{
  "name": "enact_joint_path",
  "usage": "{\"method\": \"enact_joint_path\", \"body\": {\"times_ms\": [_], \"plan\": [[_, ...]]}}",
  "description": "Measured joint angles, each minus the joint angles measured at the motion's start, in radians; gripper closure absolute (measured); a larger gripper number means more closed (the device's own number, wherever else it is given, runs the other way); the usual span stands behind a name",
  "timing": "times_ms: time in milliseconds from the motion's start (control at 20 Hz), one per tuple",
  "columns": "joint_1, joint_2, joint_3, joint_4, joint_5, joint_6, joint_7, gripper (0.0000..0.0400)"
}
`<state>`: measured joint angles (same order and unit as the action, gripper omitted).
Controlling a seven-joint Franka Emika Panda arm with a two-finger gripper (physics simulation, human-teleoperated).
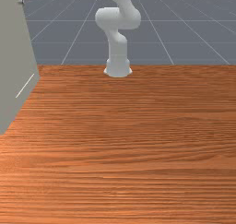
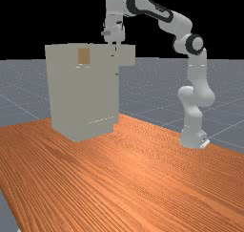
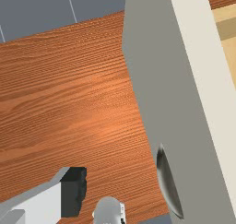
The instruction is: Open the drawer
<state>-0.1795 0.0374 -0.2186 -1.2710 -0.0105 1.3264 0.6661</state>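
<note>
Far view: the drawer (image 2: 127, 55) is open, at least partly, jutting from the upper part of the cabinet (image 2: 90, 92) toward the far view's right. In the wrist view, its pale wooden inside (image 3: 228, 48) lies behind the front panel (image 3: 159, 71), which carries a curved handle (image 3: 168, 184). The fingers (image 2: 114, 47) are open, pointing down near the drawer's top; one dark pad (image 3: 73, 191) stands apart from the handle. A brown patch (image 2: 84, 56) marks the cabinet high up. The arm (image 2: 176, 23) reaches over from its base (image 2: 192, 138) on the surface (image 2: 138, 178). The front view has the cabinet along its left edge.
</note>
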Motion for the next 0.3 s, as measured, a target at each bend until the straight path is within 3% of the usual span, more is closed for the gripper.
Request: {"method": "enact_joint_path", "body": {"times_ms": [300], "plan": [[0.036,-0.066,0.151,-0.077,-0.037,-0.016,0.131,0.0000]]}}
